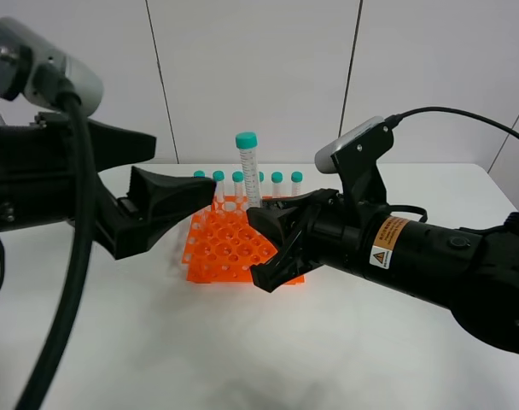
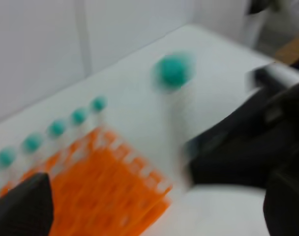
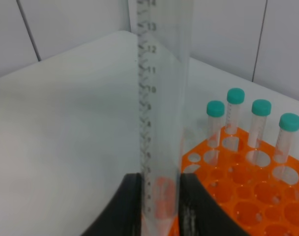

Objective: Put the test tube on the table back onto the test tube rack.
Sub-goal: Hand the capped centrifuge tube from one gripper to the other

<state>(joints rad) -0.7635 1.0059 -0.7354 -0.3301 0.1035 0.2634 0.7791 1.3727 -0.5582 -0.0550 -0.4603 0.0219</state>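
Note:
My right gripper (image 1: 261, 212) is shut on the lower end of the test tube (image 1: 251, 171), which it holds upright with the teal cap on top, over the back part of the orange test tube rack (image 1: 225, 252). The right wrist view shows the clear tube (image 3: 162, 123) clamped between two dark fingers (image 3: 132, 201), just beside the rack (image 3: 248, 196). At the rack's left side my left gripper (image 1: 183, 164) stands open, with nothing between its fingers. The left wrist view is blurred. It shows the rack (image 2: 105, 182) and the raised tube's cap (image 2: 173, 70).
Several identical teal-capped tubes (image 1: 276, 184) stand in the rack's back row. In the right wrist view they (image 3: 260, 125) are close to the held tube. The rack sits on the white table (image 1: 242, 359), with a panelled wall behind. Both arms crowd the rack from either side.

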